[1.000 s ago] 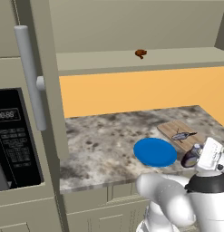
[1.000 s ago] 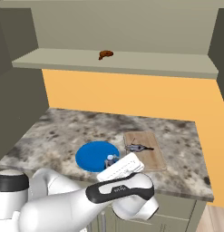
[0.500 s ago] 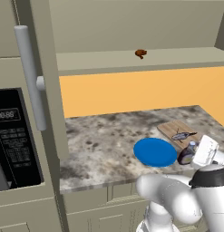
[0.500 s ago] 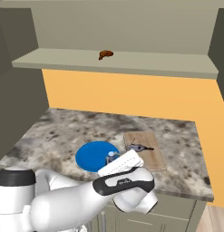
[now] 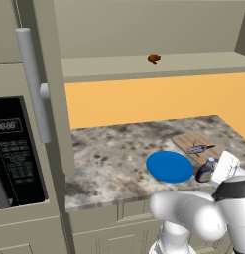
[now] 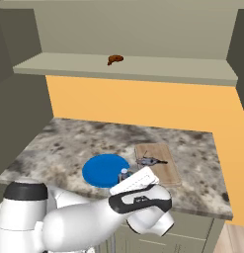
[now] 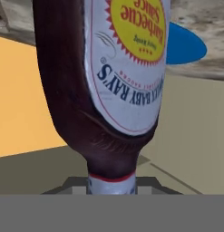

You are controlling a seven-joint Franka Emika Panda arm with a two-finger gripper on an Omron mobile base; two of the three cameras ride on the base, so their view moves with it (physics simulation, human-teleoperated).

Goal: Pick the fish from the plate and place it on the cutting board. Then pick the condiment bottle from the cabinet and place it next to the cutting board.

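My gripper (image 5: 211,173) is shut on the condiment bottle (image 7: 109,90), a dark brown bottle with a yellow-white label that looms large in the hand view. The bottle (image 6: 124,174) hangs low at the counter's front edge, between the blue plate (image 5: 168,166) and the cutting board (image 5: 186,142). The silver-grey fish (image 5: 201,148) lies on the board (image 6: 166,172), and the fish (image 6: 149,161) is apart from the hand. The plate (image 6: 101,170) is bare. Behind the bottle, a part of the plate (image 7: 186,45) shows.
A small brown lump (image 5: 153,58) sits on the cabinet shelf (image 5: 109,67) above the orange wall panel. A tall unit with a grey bar handle (image 5: 32,84) and a black microwave (image 5: 15,149) stand at the left. The speckled counter (image 6: 59,146) spreads left of the plate.
My hand with the bottle has shifted a little toward the cutting board. The fish, plate and board lie as before.
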